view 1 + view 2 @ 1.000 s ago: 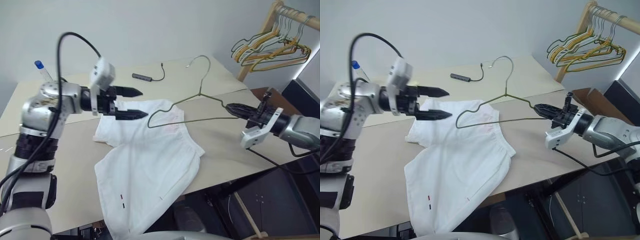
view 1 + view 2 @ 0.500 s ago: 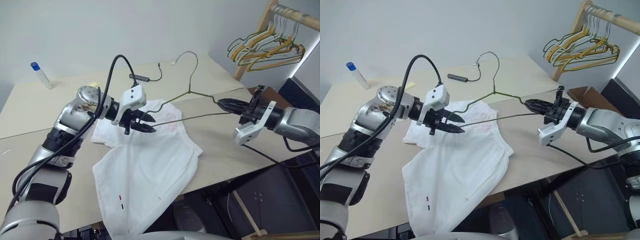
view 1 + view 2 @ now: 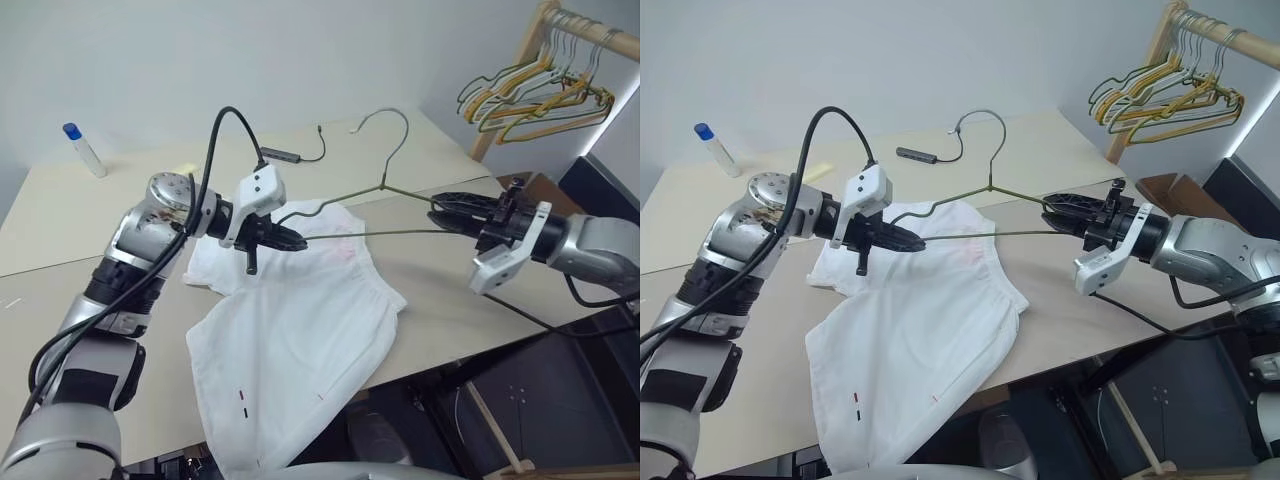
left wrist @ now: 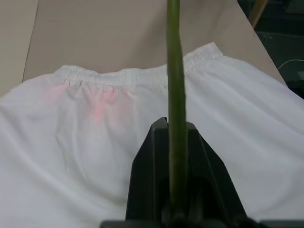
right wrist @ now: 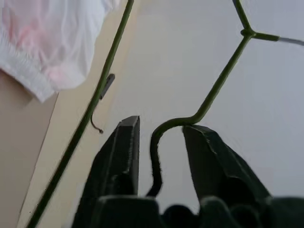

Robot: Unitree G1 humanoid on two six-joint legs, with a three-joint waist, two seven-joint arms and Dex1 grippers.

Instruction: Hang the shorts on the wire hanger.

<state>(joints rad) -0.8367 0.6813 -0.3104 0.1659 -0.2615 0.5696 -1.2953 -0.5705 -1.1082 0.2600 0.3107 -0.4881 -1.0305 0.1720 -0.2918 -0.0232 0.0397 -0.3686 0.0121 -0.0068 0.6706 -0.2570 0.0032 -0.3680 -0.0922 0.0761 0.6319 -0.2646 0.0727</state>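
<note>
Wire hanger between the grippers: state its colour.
The wire hanger is a dull olive green, clearest in the left wrist view.

Even, bright light with soft shadows; the wrist views look slightly blurred, perhaps out of focus

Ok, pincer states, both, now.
Left pincer: shut on the wire hanger.
Right pincer: open, the hanger's bend lies loose between its fingers.

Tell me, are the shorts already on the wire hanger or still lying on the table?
Still on the table. The shorts lie spread flat, while the wire hanger is held above them, through no opening.
</note>
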